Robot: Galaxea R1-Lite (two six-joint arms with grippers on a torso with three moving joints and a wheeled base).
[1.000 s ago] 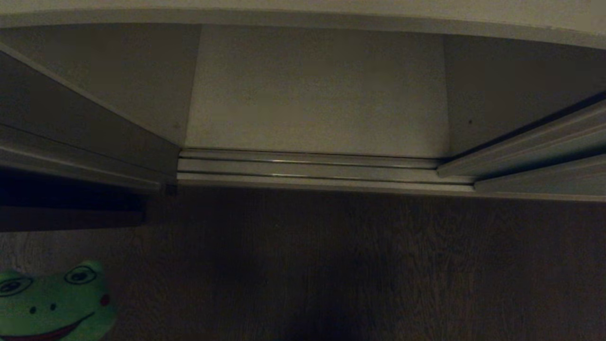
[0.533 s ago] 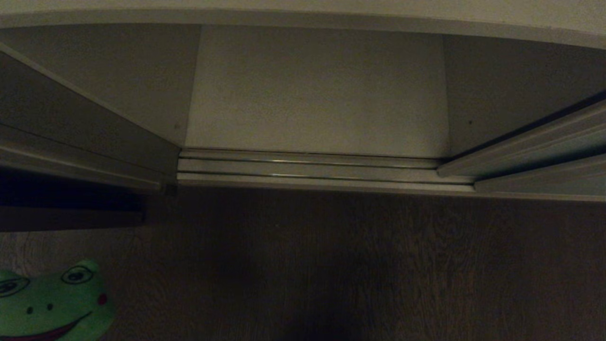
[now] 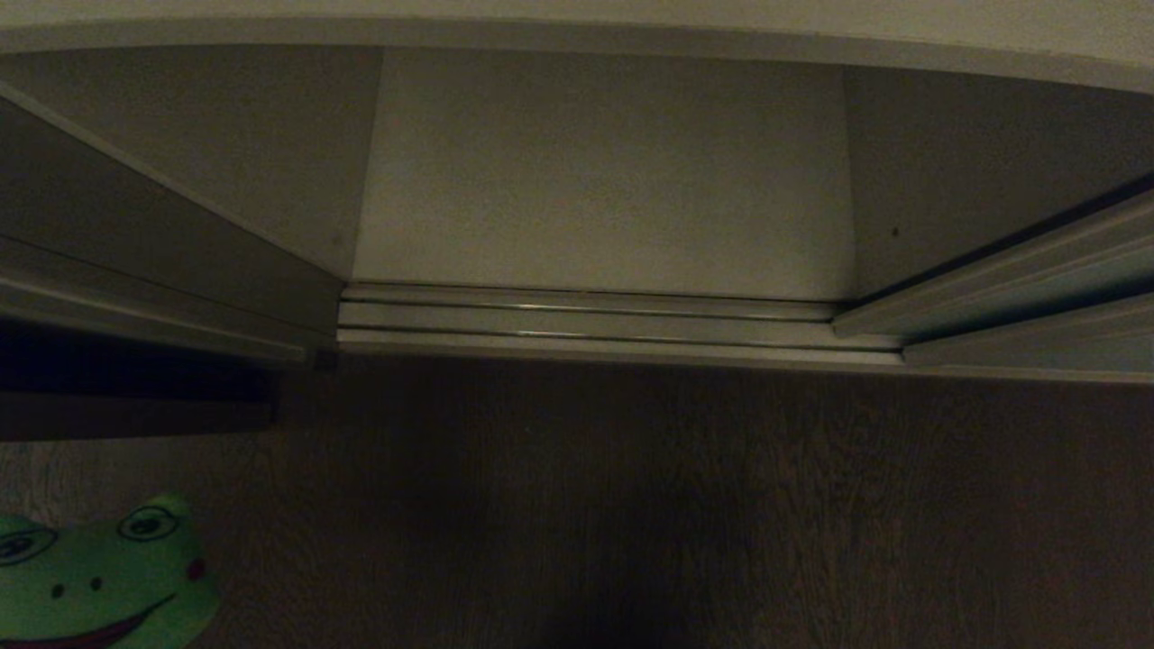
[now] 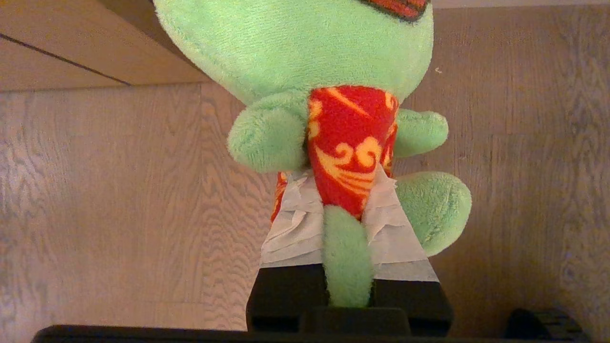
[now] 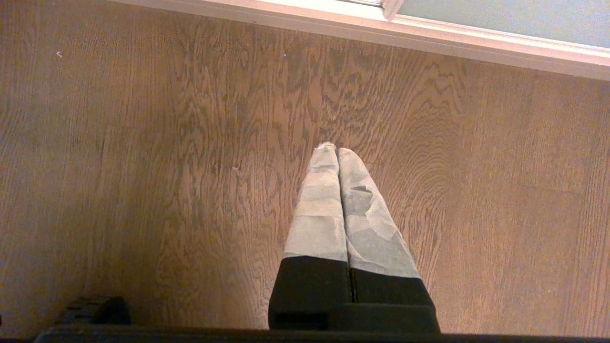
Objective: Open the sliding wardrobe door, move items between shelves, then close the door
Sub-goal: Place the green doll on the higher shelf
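Wood-grain floor [image 3: 685, 505] is running right up to the wardrobe's metal track [image 3: 586, 320], looking pretty dark in front there.

The setting looks like a bedroom or dressing area of a home. A built-in wardrobe stands open at twelve o'clock in the head view, its pale interior bare, with a double sliding track [image 3: 586, 317] along the threshold and a sliding wardrobe door [image 3: 1028, 284] pushed aside at three o'clock. Wood-grain plank flooring [image 5: 143, 166] runs up to it, and a plush frog [image 3: 95, 586] at seven o'clock adds a domestic touch.
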